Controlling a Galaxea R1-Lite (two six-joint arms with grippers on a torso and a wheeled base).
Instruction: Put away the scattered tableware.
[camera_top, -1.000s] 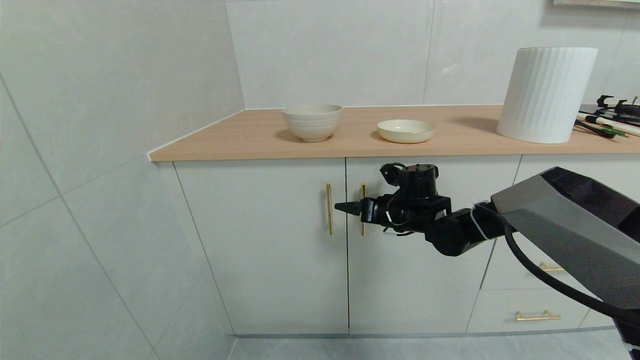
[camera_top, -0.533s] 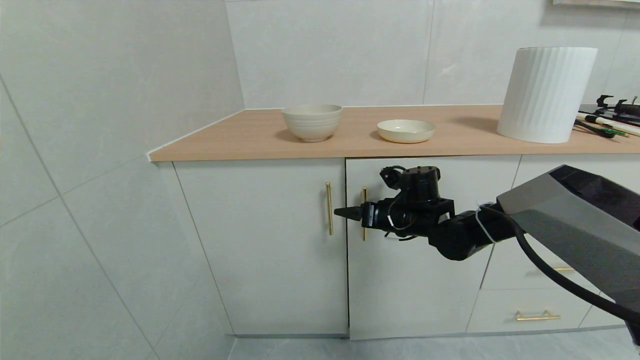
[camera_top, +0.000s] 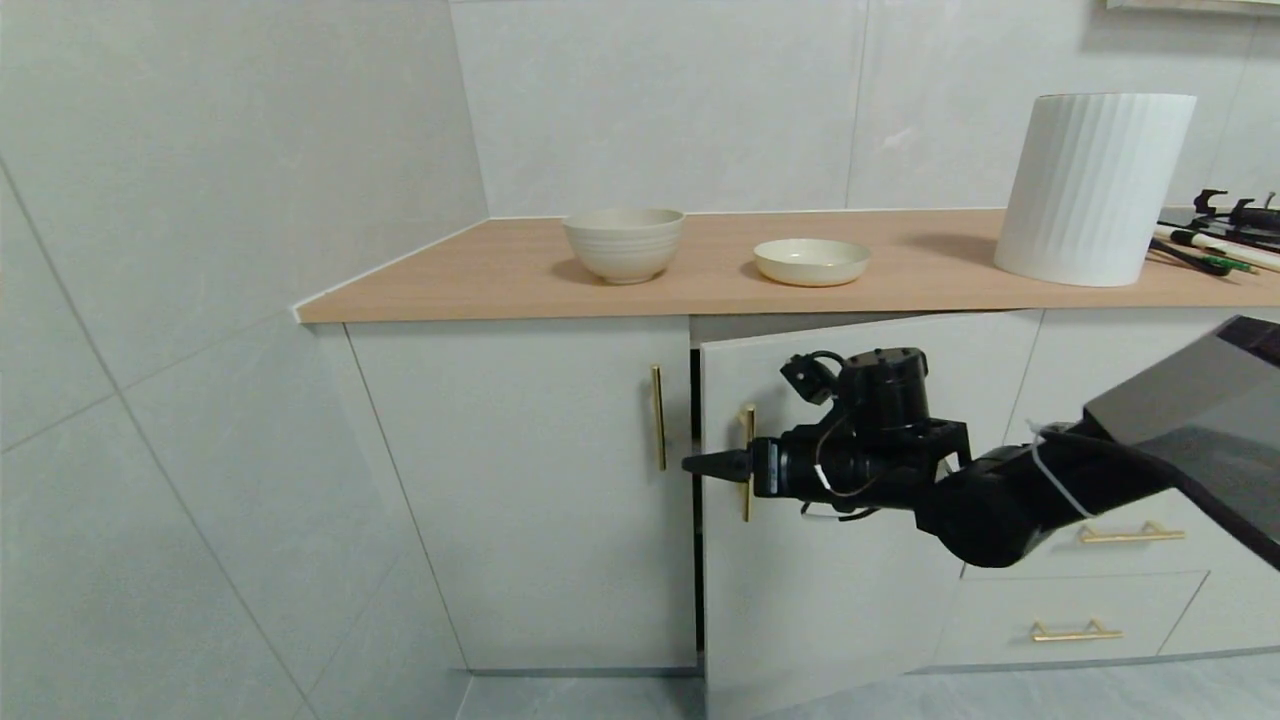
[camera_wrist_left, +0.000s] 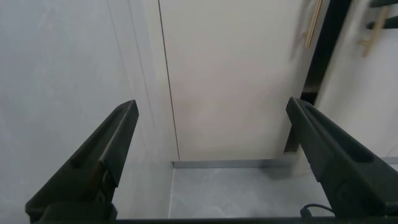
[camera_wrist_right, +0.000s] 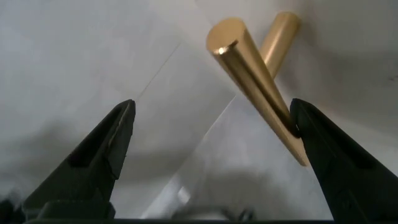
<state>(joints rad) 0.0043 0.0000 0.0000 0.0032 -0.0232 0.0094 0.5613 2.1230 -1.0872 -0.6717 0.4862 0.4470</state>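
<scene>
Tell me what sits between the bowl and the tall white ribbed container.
A shallow cream dish, nearer the bowl than the container, in the head view.

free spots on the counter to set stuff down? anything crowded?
Widest bare stretch: counter between the shallow dish and the white ribbed cylinder. Smaller patches: between bowl and dish, and left of the bowl up to the corner. Crowded: right end past the cylinder, where utensils lie. The cabinet door is only ajar, right hand at its handle.
</scene>
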